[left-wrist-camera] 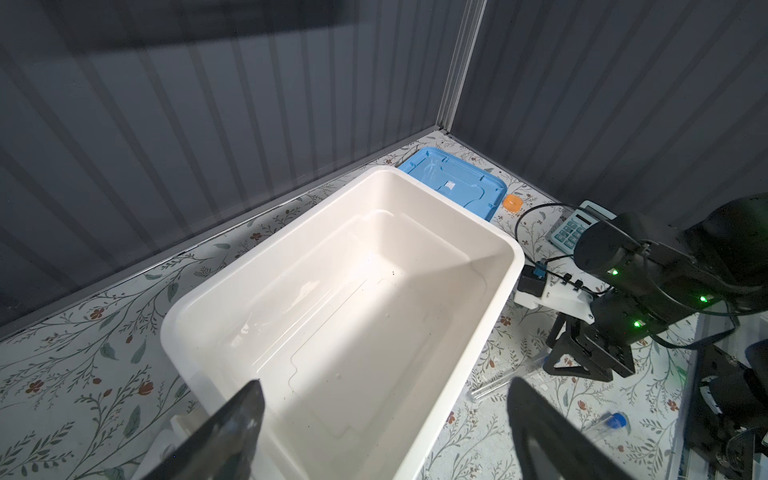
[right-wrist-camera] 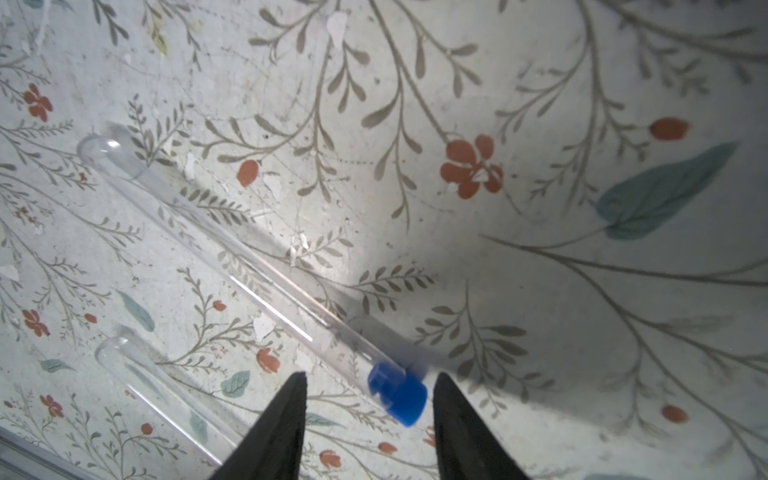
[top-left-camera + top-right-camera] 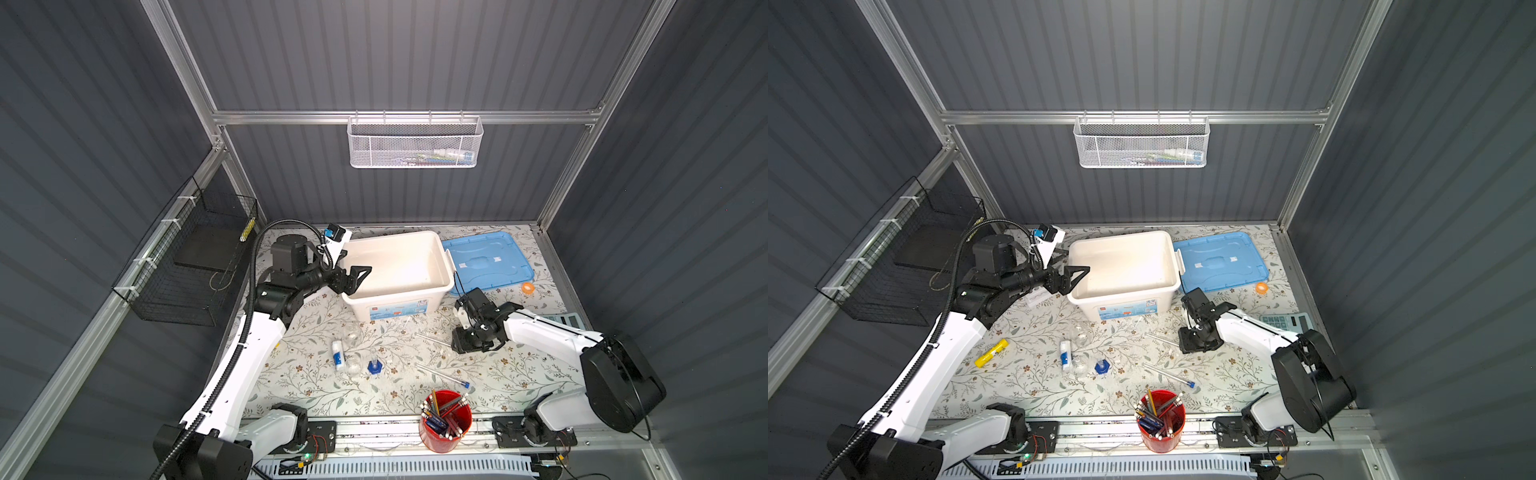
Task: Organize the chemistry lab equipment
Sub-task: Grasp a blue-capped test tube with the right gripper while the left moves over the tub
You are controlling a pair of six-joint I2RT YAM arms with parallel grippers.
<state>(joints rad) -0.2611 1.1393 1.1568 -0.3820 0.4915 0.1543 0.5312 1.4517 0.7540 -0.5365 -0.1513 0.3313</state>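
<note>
A clear test tube lies flat on the floral table. Its blue cap sits between the fingers of my right gripper, which is open, with a gap on each side of the cap. In both top views this gripper is low over the table in front of the bin. A second capped tube lies nearer the front. The measuring cylinder with a blue foot stands near two clear flasks. My left gripper hangs open and empty over the white bin's near-left corner.
The bin's blue lid lies behind it on the right, with an orange cap beside it. A calculator sits at the right edge and a red cup of pencils at the front. A white glue stick and a yellow item lie at the left.
</note>
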